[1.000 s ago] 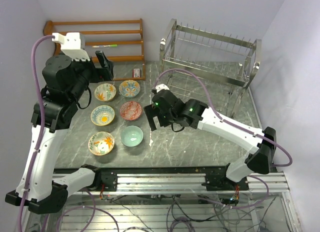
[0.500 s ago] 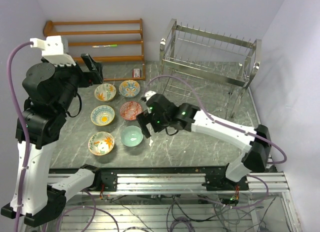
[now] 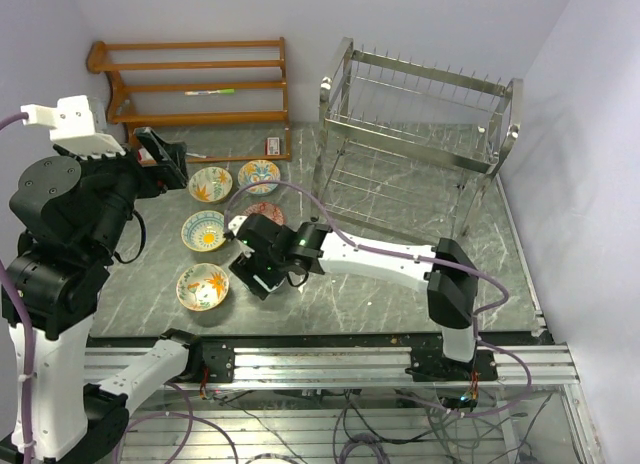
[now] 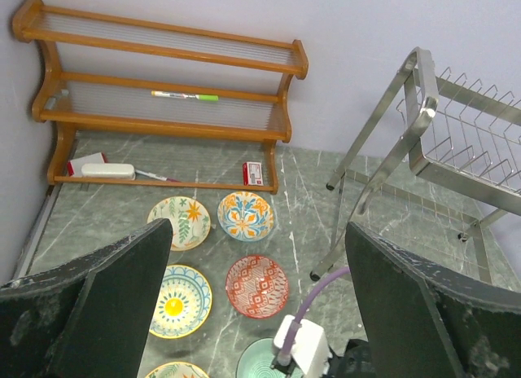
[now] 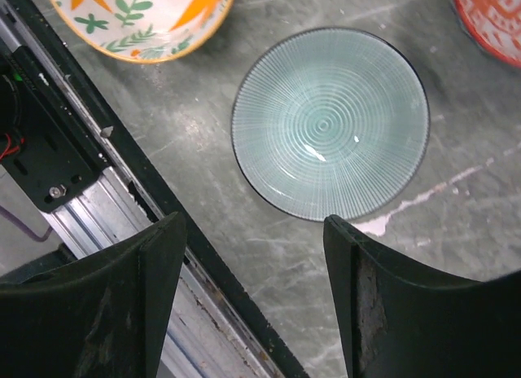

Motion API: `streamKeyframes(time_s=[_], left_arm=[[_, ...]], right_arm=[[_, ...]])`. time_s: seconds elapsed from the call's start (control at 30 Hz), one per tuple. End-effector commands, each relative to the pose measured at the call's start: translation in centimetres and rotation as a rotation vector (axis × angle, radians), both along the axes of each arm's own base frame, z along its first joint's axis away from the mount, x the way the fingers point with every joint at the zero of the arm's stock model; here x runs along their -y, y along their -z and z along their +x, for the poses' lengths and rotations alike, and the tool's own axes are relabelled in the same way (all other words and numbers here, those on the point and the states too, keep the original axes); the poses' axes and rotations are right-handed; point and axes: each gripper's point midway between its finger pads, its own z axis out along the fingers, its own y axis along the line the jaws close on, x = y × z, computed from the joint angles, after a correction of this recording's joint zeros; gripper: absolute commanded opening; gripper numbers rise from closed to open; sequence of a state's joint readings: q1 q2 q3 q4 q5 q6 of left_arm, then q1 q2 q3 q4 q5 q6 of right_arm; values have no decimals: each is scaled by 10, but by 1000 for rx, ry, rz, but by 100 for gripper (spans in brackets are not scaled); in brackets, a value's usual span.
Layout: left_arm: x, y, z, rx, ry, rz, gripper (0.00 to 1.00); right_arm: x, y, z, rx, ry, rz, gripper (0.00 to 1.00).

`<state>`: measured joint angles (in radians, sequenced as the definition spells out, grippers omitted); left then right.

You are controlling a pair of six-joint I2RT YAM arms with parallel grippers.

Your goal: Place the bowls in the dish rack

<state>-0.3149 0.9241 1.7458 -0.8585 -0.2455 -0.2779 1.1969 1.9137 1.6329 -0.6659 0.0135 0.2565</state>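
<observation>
Six bowls lie in two columns left of centre. In the top view I see the leaf-patterned bowl [image 3: 210, 184], the blue-orange bowl [image 3: 258, 174], the red bowl [image 3: 266, 214], the yellow-blue bowl [image 3: 205, 230] and a second leaf bowl [image 3: 202, 286]. The mint bowl [image 5: 330, 124] is hidden there under my right gripper [image 3: 255, 277]. That right gripper [image 5: 252, 231] is open and empty, hovering just above the mint bowl's near rim. My left gripper [image 3: 160, 156] is open and empty, held high above the bowls [image 4: 256, 285]. The silver dish rack [image 3: 420, 134] stands empty at back right.
A brown wooden shelf [image 3: 190, 84] with a marker pen [image 3: 210, 91] stands at back left. A small red box [image 3: 272, 145] lies at its foot. The table's front rail [image 5: 73, 174] runs close to the mint bowl. The right arm's cable [image 4: 321, 292] loops over the bowls.
My right arm has swung left and toward the near edge, from beside the red bowl to over the mint bowl. My left arm has pulled back to the left and risen.
</observation>
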Motion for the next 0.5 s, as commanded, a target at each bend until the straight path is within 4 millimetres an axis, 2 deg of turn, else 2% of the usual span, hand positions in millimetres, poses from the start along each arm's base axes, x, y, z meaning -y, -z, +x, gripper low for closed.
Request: streamKeyframes(time_s=[0.0, 0.2, 0.33, 0.47], left_arm=[[-7, 0, -4, -18, -34, -7, 98], [-11, 2, -3, -31, -48, 25, 98], [-12, 2, -1, -35, -52, 44, 98], [-11, 4, 0, -36, -49, 54, 98]], right_arm=[[-25, -1, -2, 24, -104, 28, 66], [-35, 31, -7, 20, -143, -43, 63], [-34, 52, -3, 31, -123, -95, 53], [-35, 63, 2, 49, -122, -118, 48]])
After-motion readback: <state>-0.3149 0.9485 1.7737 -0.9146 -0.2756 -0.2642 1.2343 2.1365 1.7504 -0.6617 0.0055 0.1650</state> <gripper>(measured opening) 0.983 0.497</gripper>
